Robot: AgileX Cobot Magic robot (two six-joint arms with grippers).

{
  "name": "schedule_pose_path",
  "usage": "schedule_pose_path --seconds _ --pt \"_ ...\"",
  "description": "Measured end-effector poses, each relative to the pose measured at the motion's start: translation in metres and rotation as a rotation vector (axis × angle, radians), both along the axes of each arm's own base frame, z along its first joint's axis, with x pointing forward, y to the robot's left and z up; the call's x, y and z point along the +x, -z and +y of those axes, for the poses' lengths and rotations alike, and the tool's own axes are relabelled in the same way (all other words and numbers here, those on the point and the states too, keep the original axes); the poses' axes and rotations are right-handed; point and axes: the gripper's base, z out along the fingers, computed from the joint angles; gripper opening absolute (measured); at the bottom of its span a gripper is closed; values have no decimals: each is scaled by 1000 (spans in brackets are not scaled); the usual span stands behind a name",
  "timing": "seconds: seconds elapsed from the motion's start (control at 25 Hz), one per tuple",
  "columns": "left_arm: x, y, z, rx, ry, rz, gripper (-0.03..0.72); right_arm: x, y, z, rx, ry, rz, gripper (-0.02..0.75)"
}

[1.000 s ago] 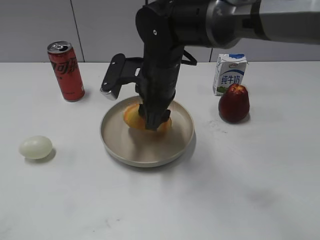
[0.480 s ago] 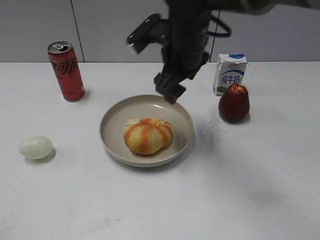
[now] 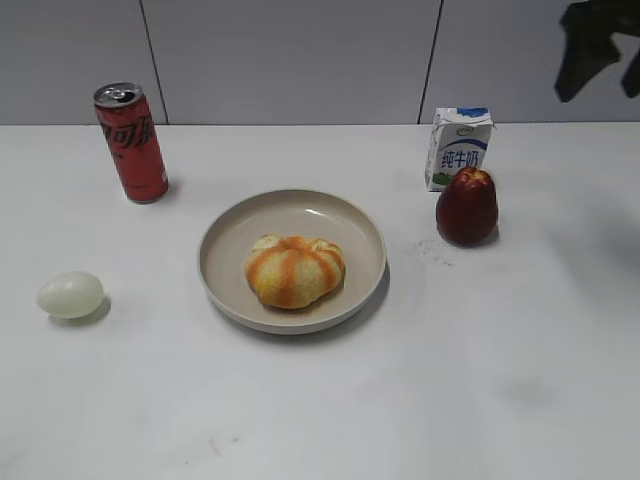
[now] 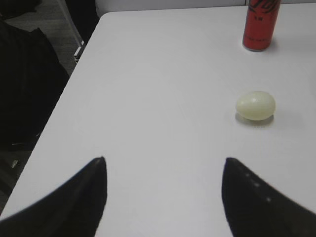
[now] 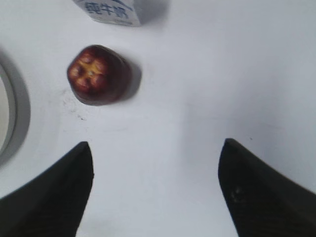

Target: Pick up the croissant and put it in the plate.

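Observation:
The croissant [image 3: 295, 270], pale yellow with orange-brown stripes, lies inside the beige-grey plate [image 3: 225, 235] at the table's middle. The plate's rim shows at the left edge of the right wrist view [image 5: 6, 116]. My right gripper [image 5: 155, 150] is open and empty, high above the bare table right of the apple; in the exterior view only a dark blurred part of it [image 3: 590, 45] shows at the top right. My left gripper [image 4: 163, 165] is open and empty over the table's left side, near the egg. It does not show in the exterior view.
A red soda can [image 3: 132, 142] stands at the back left. A pale egg [image 3: 71, 295] lies at the left. A milk carton [image 3: 459, 148] and a dark red apple [image 3: 467, 207] stand right of the plate. The table's left edge [image 4: 74, 74] is near my left gripper.
My right gripper let go of the croissant in the plate, then rose and drew away to the upper right. The croissant stays in the plate.

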Motion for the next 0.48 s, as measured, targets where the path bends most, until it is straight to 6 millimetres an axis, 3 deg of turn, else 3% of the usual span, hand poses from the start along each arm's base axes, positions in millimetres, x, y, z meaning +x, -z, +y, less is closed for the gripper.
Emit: schedule_pose_path --seconds 0.08,0.2,0.36,0.48 --pt "0 0 0 0 0 0 552 -20 -8 -17 7 37 0 592" --pt "0 0 0 0 0 0 552 -68 -17 -22 -8 24 7 591" --pt "0 0 0 0 0 0 552 -154 -15 -22 1 14 7 591" --pt "0 0 0 0 0 0 552 -211 -1 -23 1 27 -74 591"
